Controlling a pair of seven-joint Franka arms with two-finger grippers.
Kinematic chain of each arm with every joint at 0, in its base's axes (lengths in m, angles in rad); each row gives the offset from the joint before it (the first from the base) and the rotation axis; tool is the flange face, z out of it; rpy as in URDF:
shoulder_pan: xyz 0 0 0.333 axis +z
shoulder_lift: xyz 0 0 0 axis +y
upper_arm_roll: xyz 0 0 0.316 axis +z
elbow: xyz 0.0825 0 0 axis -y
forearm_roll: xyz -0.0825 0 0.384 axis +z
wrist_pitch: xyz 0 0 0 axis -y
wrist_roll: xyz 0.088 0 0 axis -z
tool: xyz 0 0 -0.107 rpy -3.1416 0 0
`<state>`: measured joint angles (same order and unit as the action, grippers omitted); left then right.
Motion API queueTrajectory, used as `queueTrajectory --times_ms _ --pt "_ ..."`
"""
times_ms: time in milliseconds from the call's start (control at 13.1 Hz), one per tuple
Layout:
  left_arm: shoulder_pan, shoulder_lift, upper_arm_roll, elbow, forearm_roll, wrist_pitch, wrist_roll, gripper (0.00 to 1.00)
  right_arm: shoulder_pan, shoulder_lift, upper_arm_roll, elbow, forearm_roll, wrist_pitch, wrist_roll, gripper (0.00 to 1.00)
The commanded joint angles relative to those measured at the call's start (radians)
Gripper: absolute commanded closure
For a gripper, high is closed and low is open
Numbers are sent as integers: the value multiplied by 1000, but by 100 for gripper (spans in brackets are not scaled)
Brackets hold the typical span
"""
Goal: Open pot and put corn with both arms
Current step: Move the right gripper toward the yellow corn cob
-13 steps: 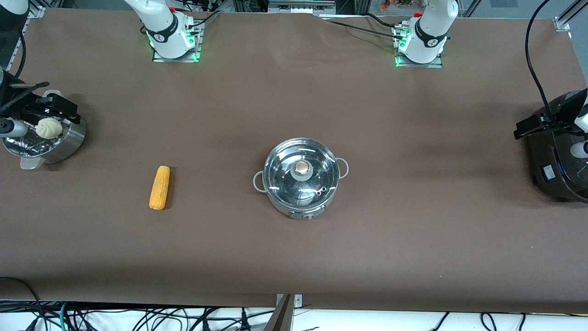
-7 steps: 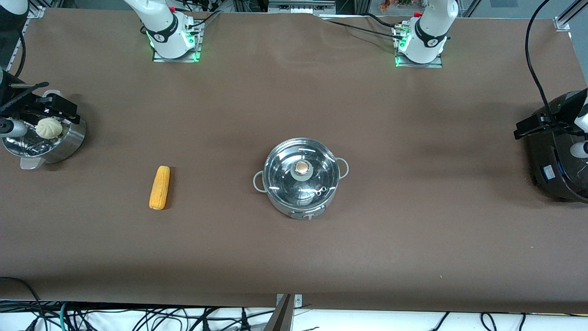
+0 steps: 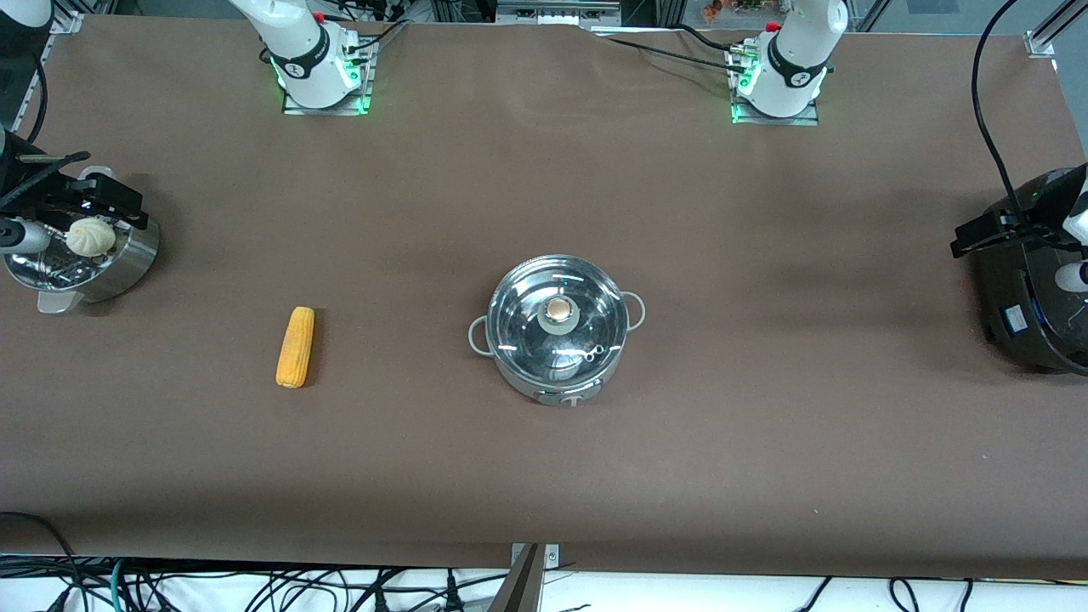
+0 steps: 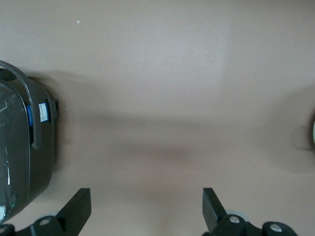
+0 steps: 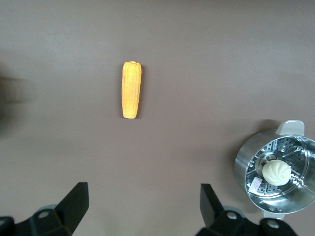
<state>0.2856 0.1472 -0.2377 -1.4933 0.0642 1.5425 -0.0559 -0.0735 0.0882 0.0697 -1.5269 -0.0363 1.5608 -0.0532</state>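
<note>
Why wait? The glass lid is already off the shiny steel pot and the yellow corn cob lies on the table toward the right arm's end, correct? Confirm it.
Not quite. The clear glass lid is on the shiny round stainless-steel pot, as the front view shows. The rest holds: the yellow corn cob lies on the brown table toward the right arm's end.

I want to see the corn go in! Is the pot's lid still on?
Yes, shut. The clear glass lid sits flat on the pot, its round knob centred on top. The corn lies on the table beside it.
</note>
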Motion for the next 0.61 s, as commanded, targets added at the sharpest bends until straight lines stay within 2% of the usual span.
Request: queueTrajectory --times_ms 0,536 --pt "6 -9 -5 10 -6 -15 13 0 -2 12 1 25 -4 -13 1 0" --pt "6 -9 -3 10 -7 -15 11 0 -2 12 1 25 -4 -15 35 0"
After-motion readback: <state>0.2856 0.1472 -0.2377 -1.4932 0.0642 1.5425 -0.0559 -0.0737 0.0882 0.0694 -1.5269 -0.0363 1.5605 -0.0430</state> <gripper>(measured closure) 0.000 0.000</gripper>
